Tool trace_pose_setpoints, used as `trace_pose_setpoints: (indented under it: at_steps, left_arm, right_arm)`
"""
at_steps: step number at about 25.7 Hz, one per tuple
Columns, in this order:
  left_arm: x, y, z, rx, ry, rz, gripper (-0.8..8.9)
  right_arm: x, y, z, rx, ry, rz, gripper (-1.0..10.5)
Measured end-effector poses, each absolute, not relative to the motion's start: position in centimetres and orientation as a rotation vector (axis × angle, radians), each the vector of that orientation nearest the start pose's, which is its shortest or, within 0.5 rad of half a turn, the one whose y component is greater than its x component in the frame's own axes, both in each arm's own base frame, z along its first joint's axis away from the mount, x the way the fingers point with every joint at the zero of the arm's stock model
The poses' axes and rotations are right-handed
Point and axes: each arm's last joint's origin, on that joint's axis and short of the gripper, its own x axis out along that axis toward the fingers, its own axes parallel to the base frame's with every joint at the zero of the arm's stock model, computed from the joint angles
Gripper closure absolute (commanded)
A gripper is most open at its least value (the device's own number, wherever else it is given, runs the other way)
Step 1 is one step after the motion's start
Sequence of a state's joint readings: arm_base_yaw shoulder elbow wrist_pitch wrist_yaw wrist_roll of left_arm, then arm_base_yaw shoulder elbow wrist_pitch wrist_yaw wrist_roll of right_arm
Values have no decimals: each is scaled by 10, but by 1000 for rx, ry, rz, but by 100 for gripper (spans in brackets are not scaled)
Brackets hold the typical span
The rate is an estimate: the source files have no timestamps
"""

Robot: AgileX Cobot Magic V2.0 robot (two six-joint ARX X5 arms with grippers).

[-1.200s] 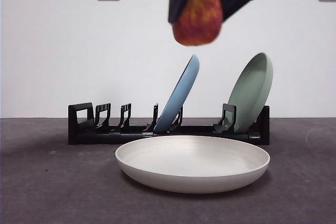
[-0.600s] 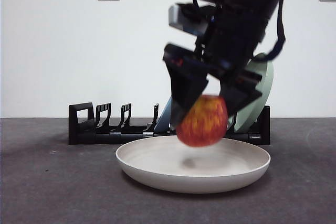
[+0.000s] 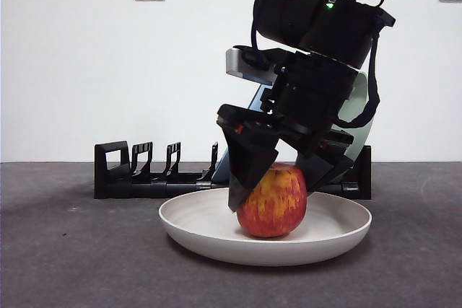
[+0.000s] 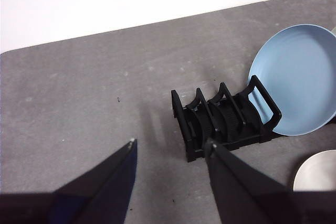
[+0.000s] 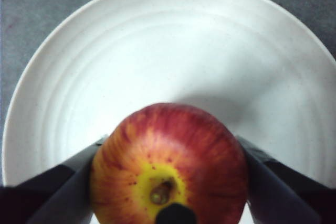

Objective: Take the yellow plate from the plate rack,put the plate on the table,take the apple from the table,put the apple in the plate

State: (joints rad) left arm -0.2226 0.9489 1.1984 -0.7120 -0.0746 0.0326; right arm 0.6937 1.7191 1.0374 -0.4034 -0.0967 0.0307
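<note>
I read the right end effector (image 3: 278,187) as low over the yellow plate (image 3: 209,232), jaws clamped on either flank of the apple (image 3: 272,202). In the right wrist view the apple (image 5: 168,163) sits directly between the jaws, stem dimple facing the camera, with the plate (image 5: 157,45) spread under and beyond it. From the front the apple's underside looks to be touching the plate floor; I cannot confirm contact. The plate lies flat on the counter (image 3: 72,250). Behind the end effector stands the plate rack (image 3: 144,174). The left end effector (image 4: 170,148) hangs above the counter (image 4: 79,93), jaws apart and holding nothing, with the rack end (image 4: 223,116) and light blue plate (image 4: 296,82) beyond it.
</note>
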Motion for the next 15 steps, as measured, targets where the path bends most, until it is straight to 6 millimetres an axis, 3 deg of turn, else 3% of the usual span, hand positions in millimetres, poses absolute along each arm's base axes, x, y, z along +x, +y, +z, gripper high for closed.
trace_pose_setpoints:
  at_steps: [5, 11, 15]
  left_arm:
    - [171, -37, 394, 101, 456, -153, 593]
    - [171, -37, 394, 101, 456, -153, 593]
    - [171, -37, 394, 101, 456, -153, 593]
  right_arm:
    - [254, 215, 171, -300, 1073, 693, 931]
    - [254, 215, 171, -300, 1073, 693, 474]
    - [254, 215, 171, -293, 1071, 690, 471]
